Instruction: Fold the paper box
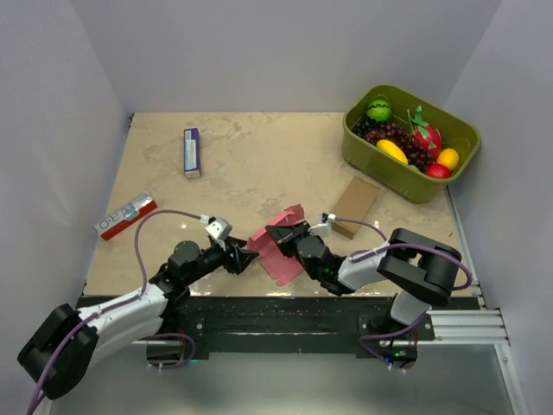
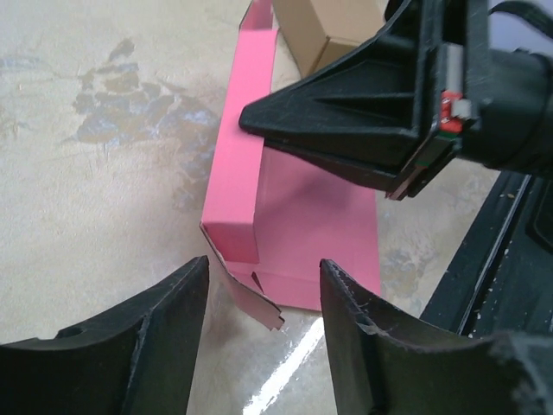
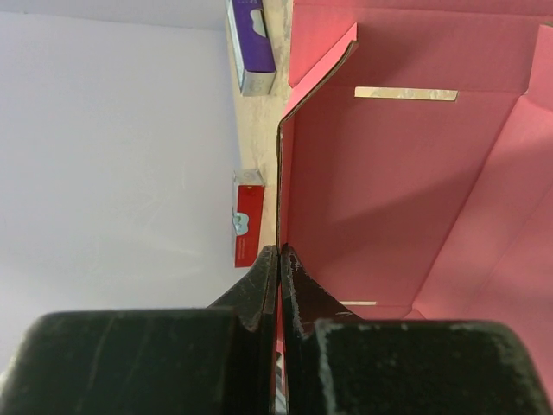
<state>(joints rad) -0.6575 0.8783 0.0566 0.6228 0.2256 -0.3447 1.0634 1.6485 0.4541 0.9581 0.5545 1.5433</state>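
Paper box (image 1: 275, 261) is held near the near edge of the tabletop (image 1: 259, 164), about mid-width, between the two claws. It is part-folded: base tilted and held up off the tabletop, one long side wall raised, a small tab sticking out at its near corner.

Right claw (image 3: 278, 255) is pinched tight on the edge of a raised wall. Thin card shows between its fingers, with the pink inside of the box spread to the right in its wrist view. From above, this arm reaches in from the right, over the box.

Left claw (image 2: 263, 272) is roughly half wide and holds nothing. Its fingertips (image 2: 200, 270) frame the box's near corner and tab, just short of them. Can't tell if either one touches the card.

Key relation: the box lies straight ahead of the left claw, with its long axis running away from it toward the brown box (image 1: 356, 206). So the left claw faces the short end. Both arms are close, but the right is already on the card and the left is the free one.

Likely next step: the left claw works the end tab or flap while the right keeps the wall up. The card is thin, so a push off-line could buckle it or shift the box.

Purple packet (image 1: 192, 152), red-and-white packet (image 1: 126, 215) and green fruit tub (image 1: 406, 181) are all well apart from the work.
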